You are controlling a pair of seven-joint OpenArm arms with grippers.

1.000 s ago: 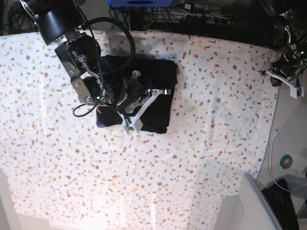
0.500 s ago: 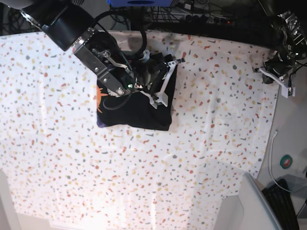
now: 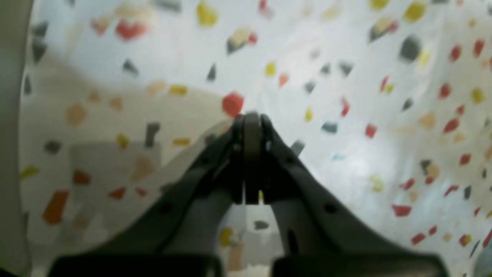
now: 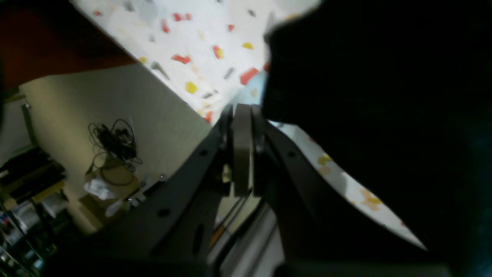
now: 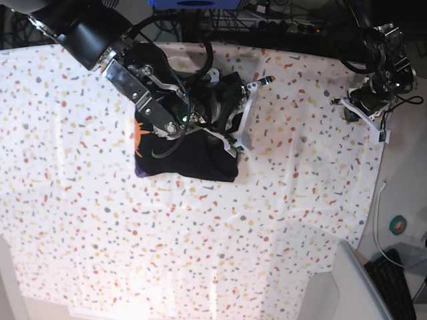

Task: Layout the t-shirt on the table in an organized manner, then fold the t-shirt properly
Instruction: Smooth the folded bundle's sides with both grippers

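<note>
The black t-shirt (image 5: 193, 157) lies folded into a compact block on the flecked white table (image 5: 200, 253), back centre. Part of its orange graphic (image 5: 140, 133) shows at its left edge. My right gripper (image 5: 245, 113) hangs over the shirt's right back edge. In the right wrist view its fingers (image 4: 240, 115) are shut, with black fabric (image 4: 384, 96) just beside them, and nothing shows between the tips. My left gripper (image 5: 360, 110) is shut and empty near the table's far right edge. In the left wrist view (image 3: 250, 123) it is low over bare table (image 3: 346, 77).
Cables and dark equipment (image 5: 280, 23) line the table's back edge. Past the right edge are a round green thing (image 5: 399, 225), a keyboard (image 5: 393, 280) and a grey panel (image 5: 340, 287). The right wrist view shows a cable tangle (image 4: 111, 142) beyond the table.
My right arm has swept from the shirt's front middle to its right back edge, and the orange graphic has come into view at the left. My left gripper has shifted left over the table.
</note>
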